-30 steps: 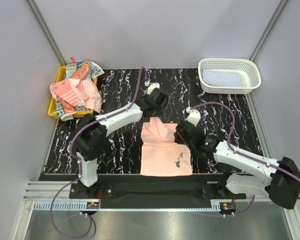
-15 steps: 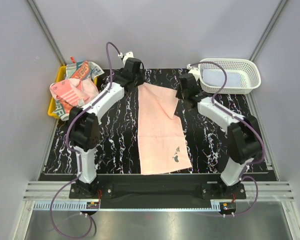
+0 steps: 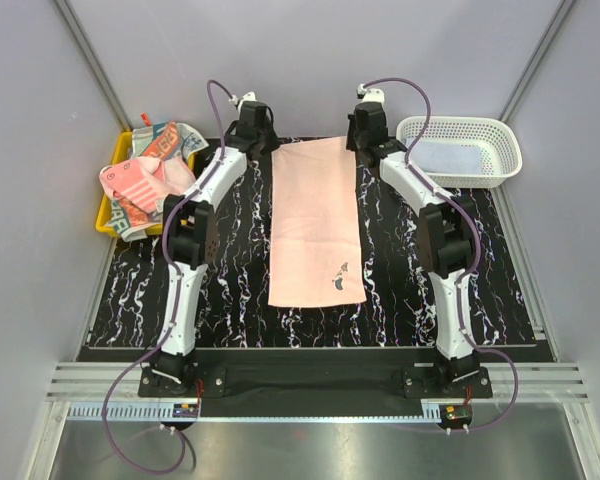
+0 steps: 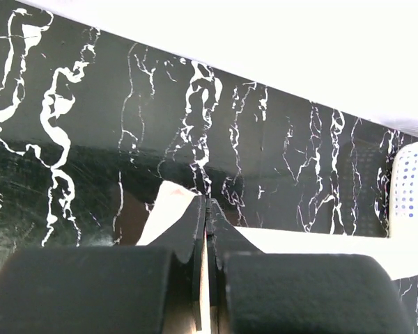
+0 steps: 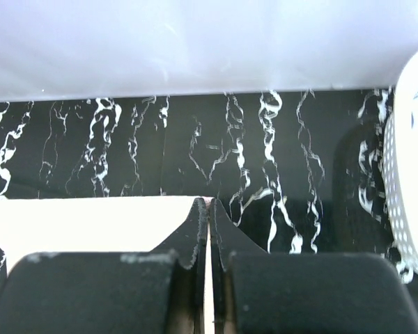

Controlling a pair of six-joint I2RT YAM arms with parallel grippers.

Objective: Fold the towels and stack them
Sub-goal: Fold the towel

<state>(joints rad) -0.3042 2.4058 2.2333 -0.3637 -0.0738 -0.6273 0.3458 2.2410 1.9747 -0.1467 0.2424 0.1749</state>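
Note:
A plain pink towel point(image 3: 315, 220) is stretched out lengthwise over the black marbled mat point(image 3: 230, 260), its far end held up, a small dark print near its front right corner. My left gripper point(image 3: 266, 143) is shut on the towel's far left corner. My right gripper point(image 3: 357, 141) is shut on the far right corner. In the left wrist view the left gripper point(image 4: 207, 207) pinches the pale cloth point(image 4: 164, 209) between its tips. In the right wrist view the right gripper point(image 5: 207, 207) does the same with the cloth edge point(image 5: 76, 223). More towels point(image 3: 150, 180), striped pink and lettered, lie heaped at the left.
The heap sits in a yellow tray point(image 3: 102, 218) at the mat's far left. A white lattice basket point(image 3: 460, 123) at the far right holds a pale blue towel point(image 3: 445, 156). The basket wall point(image 5: 414, 174) is close to the right gripper. Both arms stretch to the mat's back edge.
Both arms have swung from the mat's middle out to its far edge, drawing the folded pink towel open until it is stretched out, its far end still in the air. Both grippers stayed shut on the corners.

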